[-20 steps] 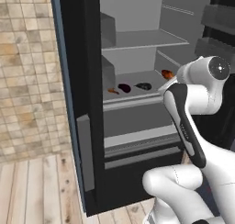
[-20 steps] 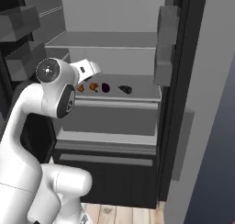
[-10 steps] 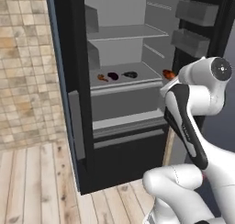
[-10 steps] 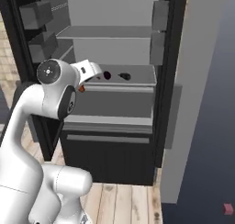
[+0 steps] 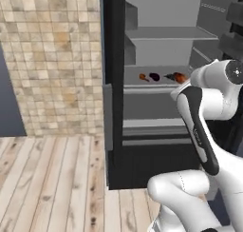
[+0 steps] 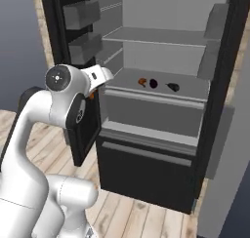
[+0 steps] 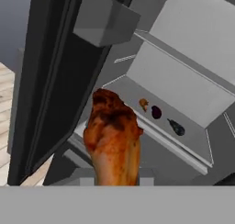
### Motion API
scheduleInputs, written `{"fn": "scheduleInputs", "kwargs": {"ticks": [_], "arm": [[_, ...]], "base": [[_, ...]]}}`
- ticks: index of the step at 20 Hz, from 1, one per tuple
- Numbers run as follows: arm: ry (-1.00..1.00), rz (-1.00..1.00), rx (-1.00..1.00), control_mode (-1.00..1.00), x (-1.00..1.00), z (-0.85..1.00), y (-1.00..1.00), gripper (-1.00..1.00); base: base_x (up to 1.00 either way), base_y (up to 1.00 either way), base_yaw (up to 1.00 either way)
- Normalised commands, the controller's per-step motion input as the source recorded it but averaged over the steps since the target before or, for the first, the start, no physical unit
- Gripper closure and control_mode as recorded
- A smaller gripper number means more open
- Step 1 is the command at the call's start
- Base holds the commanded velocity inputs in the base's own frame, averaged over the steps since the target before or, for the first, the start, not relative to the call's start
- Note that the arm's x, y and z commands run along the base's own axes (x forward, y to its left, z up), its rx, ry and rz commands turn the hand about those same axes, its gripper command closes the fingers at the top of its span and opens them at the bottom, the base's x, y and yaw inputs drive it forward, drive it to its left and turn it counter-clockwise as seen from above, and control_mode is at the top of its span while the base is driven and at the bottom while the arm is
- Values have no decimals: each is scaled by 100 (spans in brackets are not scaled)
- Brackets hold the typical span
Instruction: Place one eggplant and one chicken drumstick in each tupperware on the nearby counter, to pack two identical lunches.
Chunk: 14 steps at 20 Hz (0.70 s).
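Gripping chicken drumstick (image 7: 113, 140), tool (image 7: 114, 182) fingertips hidden behind meat; fridge shelf (image 7: 193, 131) items tiny.

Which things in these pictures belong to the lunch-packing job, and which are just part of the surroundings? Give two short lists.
Belonging to the job:
- chicken drumstick held in the tool
- second drumstick on the fridge shelf
- two eggplants beside it

Just surroundings:
- open fridge door with its bins
- tiled wall
- wooden floor
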Motion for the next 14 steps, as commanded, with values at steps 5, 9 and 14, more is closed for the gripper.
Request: {"fn": "scheduleInputs", "kwargs": {"ticks": [5, 9, 14], "arm": [[0, 0, 0, 100, 0, 0, 0, 100], [0, 0, 0, 100, 0, 0, 0, 100], [0, 0, 0, 100, 0, 0, 0, 100]], "base": [[-28, 0, 52], [-53, 11, 45], [-52, 34, 41]]}}
